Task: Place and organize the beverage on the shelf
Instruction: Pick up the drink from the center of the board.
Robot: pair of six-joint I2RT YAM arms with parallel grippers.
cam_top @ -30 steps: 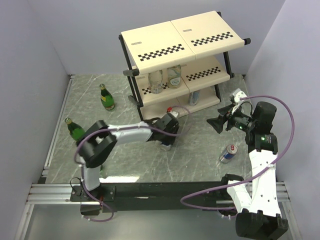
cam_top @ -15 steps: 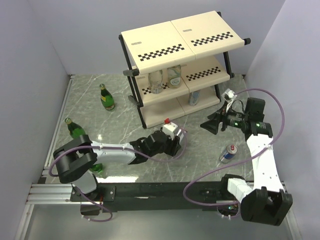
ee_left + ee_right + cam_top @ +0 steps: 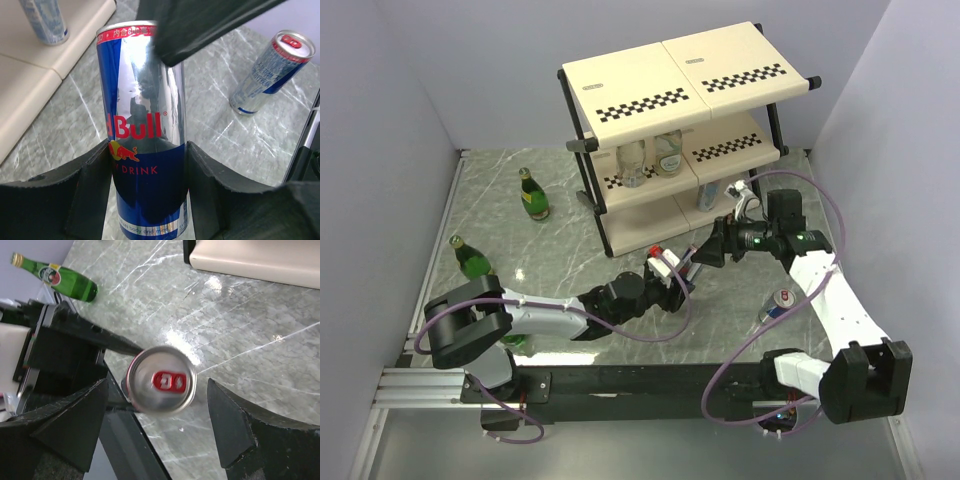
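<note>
My left gripper [image 3: 682, 276] is shut on a slim silver-and-blue can [image 3: 145, 125], gripping its lower half and holding it upright in front of the shelf [image 3: 650, 100]. My right gripper [image 3: 706, 256] is open, and its jaws stand on either side of the can's top [image 3: 161, 380] without touching it. A second can [image 3: 777, 306] stands on the floor to the right. A third can [image 3: 710, 192] is on the lowest tier. Two clear bottles [image 3: 650, 160] stand on the middle tier. Green bottles [image 3: 531, 195] [image 3: 470, 258] stand on the floor at left.
A third green bottle [image 3: 516, 340] stands partly hidden under my left arm near its base. The shelf's black frame post [image 3: 605, 235] is close behind the left gripper. The walls enclose the marbled floor [image 3: 740, 340] on three sides.
My left arm has lifted the can and carried it slightly rightward, still in front of the shelf. My right gripper has swung left from near the wall, and its jaws now straddle the can's top.
</note>
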